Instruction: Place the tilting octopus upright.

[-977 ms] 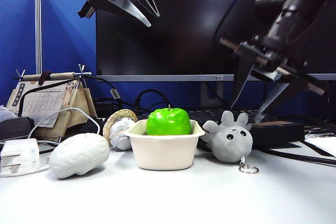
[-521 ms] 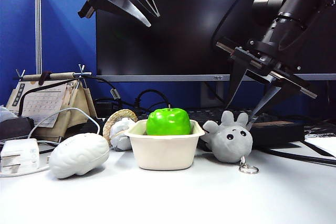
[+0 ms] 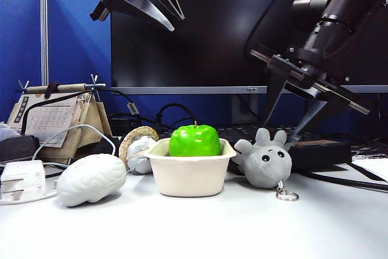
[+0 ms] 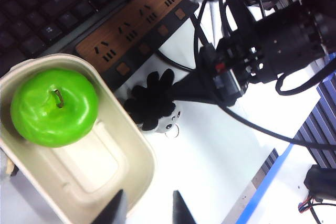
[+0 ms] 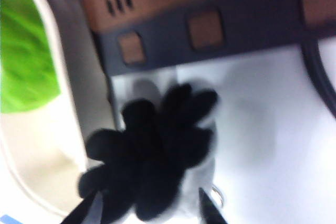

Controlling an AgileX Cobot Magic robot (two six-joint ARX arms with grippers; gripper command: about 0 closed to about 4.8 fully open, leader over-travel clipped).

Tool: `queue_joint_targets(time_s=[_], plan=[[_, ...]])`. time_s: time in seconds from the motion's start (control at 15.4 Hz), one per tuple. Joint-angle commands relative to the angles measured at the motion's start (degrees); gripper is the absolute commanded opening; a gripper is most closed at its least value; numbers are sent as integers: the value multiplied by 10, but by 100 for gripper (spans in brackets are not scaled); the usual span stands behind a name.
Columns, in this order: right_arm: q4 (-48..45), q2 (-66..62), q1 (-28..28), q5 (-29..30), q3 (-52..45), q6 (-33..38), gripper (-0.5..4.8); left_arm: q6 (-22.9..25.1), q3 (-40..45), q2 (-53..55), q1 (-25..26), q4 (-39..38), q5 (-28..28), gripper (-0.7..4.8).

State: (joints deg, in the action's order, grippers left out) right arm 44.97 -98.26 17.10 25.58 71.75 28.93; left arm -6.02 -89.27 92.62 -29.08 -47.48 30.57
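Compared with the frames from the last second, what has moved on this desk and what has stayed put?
The right hand hovered, open, just above the octopus, with little shift in the last half second. It has not taken hold of anything. The left hand stayed open, high up at left. The octopus, still upside down, the apple and its tub did not move.

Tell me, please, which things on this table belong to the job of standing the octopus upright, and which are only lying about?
Belong to the job:
- octopus, upside down beside the tub
- right gripper, open just above it
- left gripper, open, raised high

Only lying about:
- green apple in the cream tub
- white brain toy
- power strip
- desk calendar
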Motion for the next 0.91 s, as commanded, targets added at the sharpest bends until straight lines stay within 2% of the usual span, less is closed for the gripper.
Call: queue_joint_targets(time_s=[0.07, 0.46, 0.59, 0.78, 0.85, 0.91], plan=[[0, -5, 1, 16, -12, 0, 234, 2, -1, 0, 0, 4, 1, 121], [-25, -33, 18, 15, -16, 0, 229, 2, -2, 0, 0, 2, 1, 121], [-41, -36, 27, 14, -16, 0, 201, 2, -1, 0, 0, -10, 2, 121], [-50, -36, 30, 15, -16, 0, 195, 2, -1, 0, 0, -18, 2, 121], [-50, -36, 30, 15, -16, -6, 139, 2, -1, 0, 0, -17, 2, 121], [-50, -36, 30, 13, -16, -9, 134, 2, -1, 0, 0, -17, 2, 121]])
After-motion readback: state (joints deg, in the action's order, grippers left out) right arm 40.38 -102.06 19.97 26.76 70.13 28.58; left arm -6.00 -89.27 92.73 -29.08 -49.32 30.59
